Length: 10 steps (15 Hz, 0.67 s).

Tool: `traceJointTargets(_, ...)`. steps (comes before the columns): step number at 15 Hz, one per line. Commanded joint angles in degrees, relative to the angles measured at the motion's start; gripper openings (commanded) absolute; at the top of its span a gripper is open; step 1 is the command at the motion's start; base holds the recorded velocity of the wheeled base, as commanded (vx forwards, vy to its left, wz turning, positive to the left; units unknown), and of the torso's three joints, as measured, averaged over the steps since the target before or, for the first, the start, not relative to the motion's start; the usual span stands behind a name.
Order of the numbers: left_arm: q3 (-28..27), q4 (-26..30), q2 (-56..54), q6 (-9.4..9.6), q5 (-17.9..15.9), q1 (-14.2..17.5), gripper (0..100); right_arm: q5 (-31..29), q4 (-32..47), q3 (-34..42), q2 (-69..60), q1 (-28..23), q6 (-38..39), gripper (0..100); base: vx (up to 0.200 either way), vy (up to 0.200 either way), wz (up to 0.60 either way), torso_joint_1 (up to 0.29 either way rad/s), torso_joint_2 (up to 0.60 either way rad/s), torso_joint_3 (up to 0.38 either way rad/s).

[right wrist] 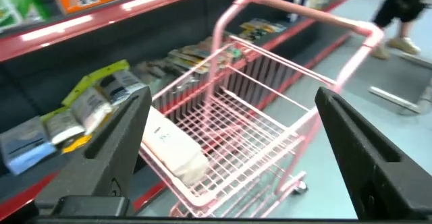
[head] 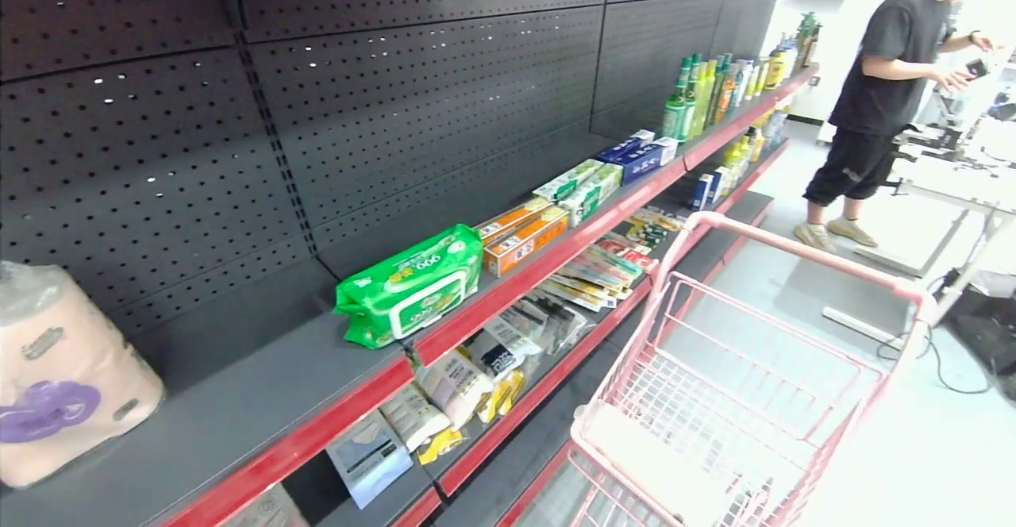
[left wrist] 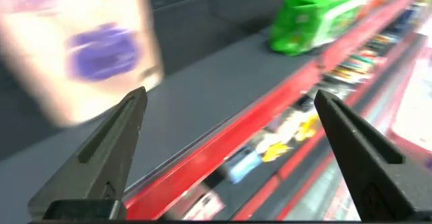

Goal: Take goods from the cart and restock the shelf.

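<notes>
we see our right jaws spread wide above the pink cart [right wrist: 304, 18], whose pale pack [right wrist: 172, 150] lies at its near end, apart from them, while our left jaws gape wide by the shelf [left wrist: 202, 109].

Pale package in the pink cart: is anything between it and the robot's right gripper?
Nothing visible is. The open right gripper hangs over the pink wire cart, whose basket is open on top. The pale wrapped package lies on the basket floor, with the wire walls only around it.

The left gripper [left wrist: 229, 94] and right gripper [right wrist: 234, 92] each have jaws spread wide, holding nothing.
</notes>
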Motion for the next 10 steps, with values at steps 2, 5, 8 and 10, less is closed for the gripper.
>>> traceJointTargets(2,0.00,-0.01,0.06,0.00,0.03,0.02,100,0.02,0.04,0.00,-0.01,-0.01,0.07,100,0.000,0.000,0.00,0.000,0.00,0.000)
traceJointTargets(5,0.00,-0.01,0.06,0.00,0.03,0.02,100,0.19,-0.05,0.00,1.75,0.60,-0.19,100,0.000,0.000,0.00,0.000,0.00,0.000)
traceJointTargets(8,0.00,-0.01,0.06,0.00,0.03,0.02,100,0.19,0.04,0.00,0.08,0.16,-0.19,100,0.000,0.000,0.00,0.000,0.00,0.000)
traceJointTargets(10,0.00,-0.01,0.06,0.00,0.03,0.02,100,0.19,0.04,0.00,0.08,0.16,-0.28,100,0.000,0.000,0.00,0.000,0.00,0.000)
